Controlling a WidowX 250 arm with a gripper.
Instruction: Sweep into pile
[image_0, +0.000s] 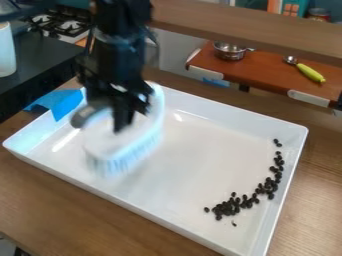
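While the beans (267, 187) lie strung along the right side of the tray (133, 202), their band bends left at its lower end, thickest there. A few sit loose at the upper end, one just off the left tip; a small dark bit lies just below. Brush (123, 150) at the tray's left half, well apart from the beans, pale, bristles downward, blurred. Gripper (130, 112) over it, fingers pointing down, holding the brush from above; exact grip smeared. Tray on a wood table (67, 200). Blue tape (63, 102) at its upper left corner. Beyond: stove (57, 22) upper left; upper right, a red-brown board (267, 70) bearing a metal pot (229, 51) and a yellow-green-handled scoop (310, 73).
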